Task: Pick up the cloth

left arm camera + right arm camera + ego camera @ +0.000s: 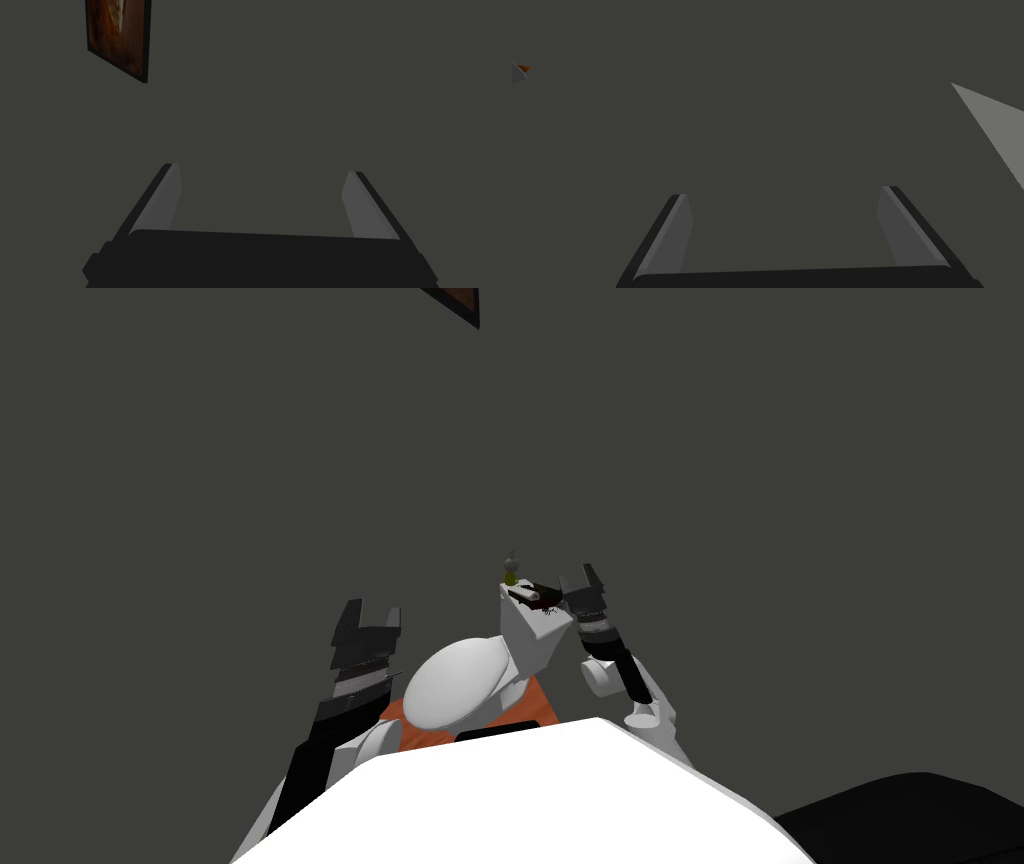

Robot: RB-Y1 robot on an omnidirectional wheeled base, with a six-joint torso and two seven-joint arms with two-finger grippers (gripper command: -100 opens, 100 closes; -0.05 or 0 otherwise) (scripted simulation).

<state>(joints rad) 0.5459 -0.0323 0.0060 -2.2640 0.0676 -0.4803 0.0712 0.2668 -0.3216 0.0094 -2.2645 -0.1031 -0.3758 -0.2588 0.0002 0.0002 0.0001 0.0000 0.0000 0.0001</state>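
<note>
Cloth (541, 592), a dark crumpled scrap with a hint of red, lies on top of the white toilet tank (535, 633), next to a small yellow-green bottle (511, 574); right gripper (580, 576) hangs just beside it, fingers spread wide, nothing between them. Left gripper (371, 611) is up to the left of the toilet seat (455, 681), jaws released too; orange mat (537, 700) on the floor beneath.

Two pairs of jaws show, left and right, each with two fingers (162, 200). There is one white toilet (455, 683), one small yellow-green bottle (511, 574), one dark cloth (535, 590) and one framed picture (119, 35).
</note>
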